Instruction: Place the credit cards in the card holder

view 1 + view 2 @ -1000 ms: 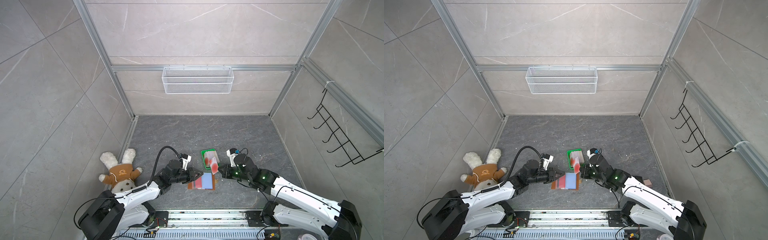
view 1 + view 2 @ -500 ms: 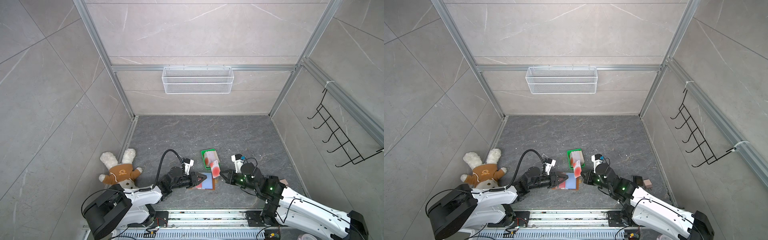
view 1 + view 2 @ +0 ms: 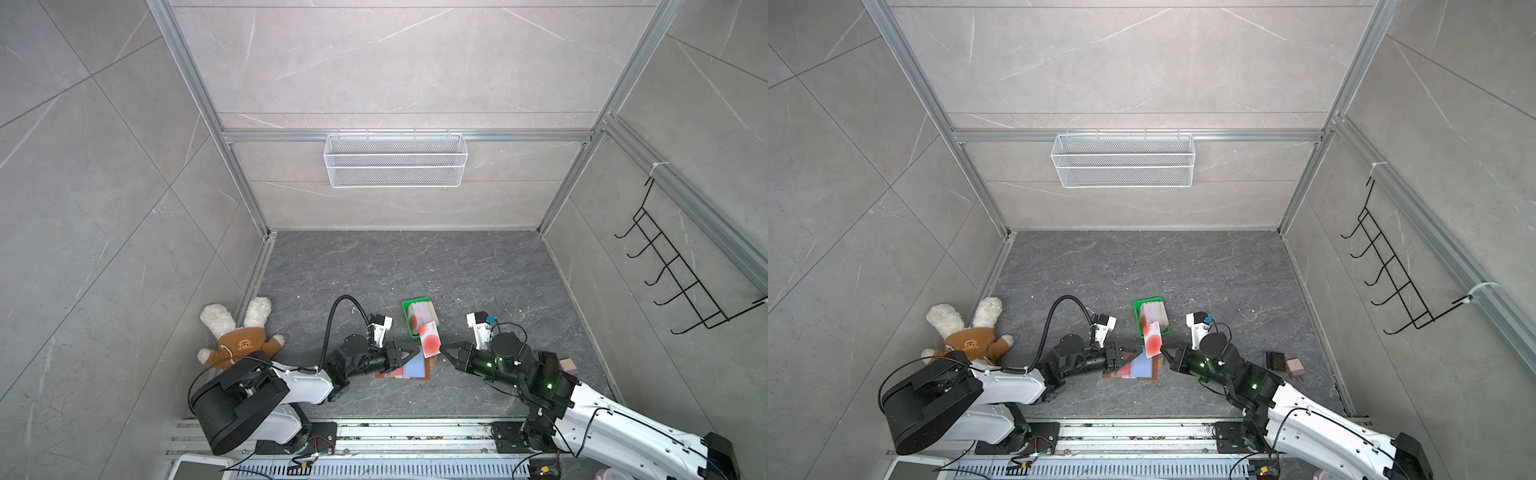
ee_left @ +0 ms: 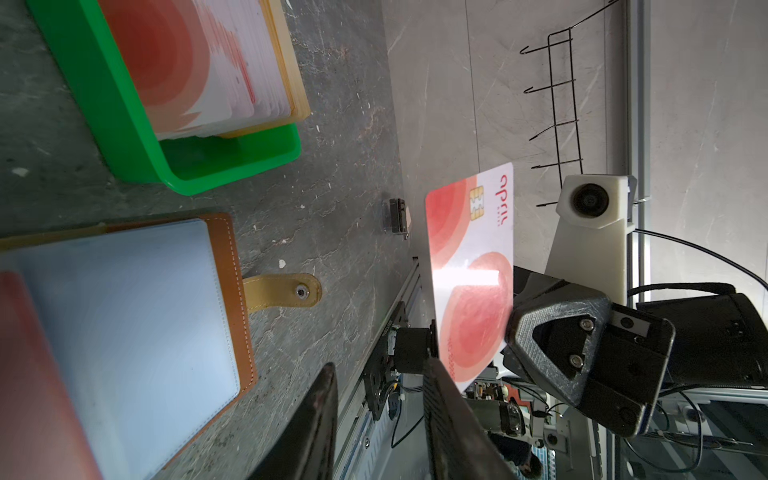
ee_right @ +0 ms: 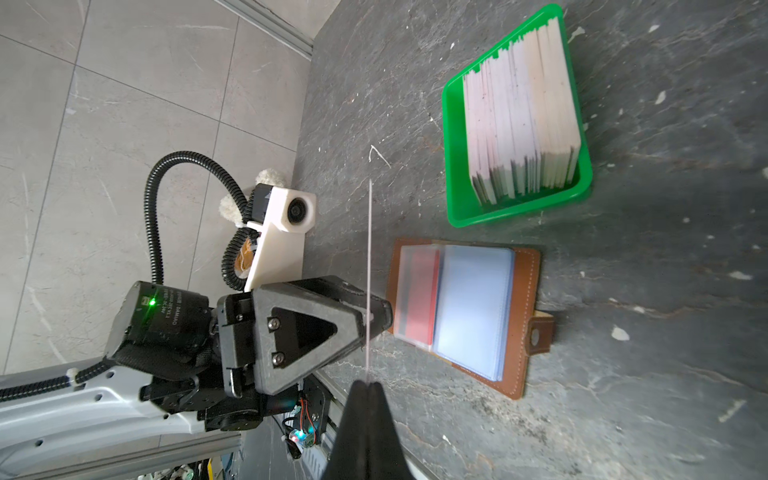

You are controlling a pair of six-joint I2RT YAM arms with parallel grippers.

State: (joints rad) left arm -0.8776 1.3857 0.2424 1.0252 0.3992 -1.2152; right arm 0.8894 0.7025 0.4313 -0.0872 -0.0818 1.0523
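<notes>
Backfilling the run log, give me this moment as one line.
right end effector: shut on credit card | left end effector: open, near card | card holder: lying open

Left wrist view cutting off the card holder, its red card blurred, held card edge-on in the right wrist view, face hidden, dark object too small to identify

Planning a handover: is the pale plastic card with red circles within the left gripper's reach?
Probably yes: the left gripper, jaws open, sits beside the card pinched by the right gripper; nothing between.
</notes>
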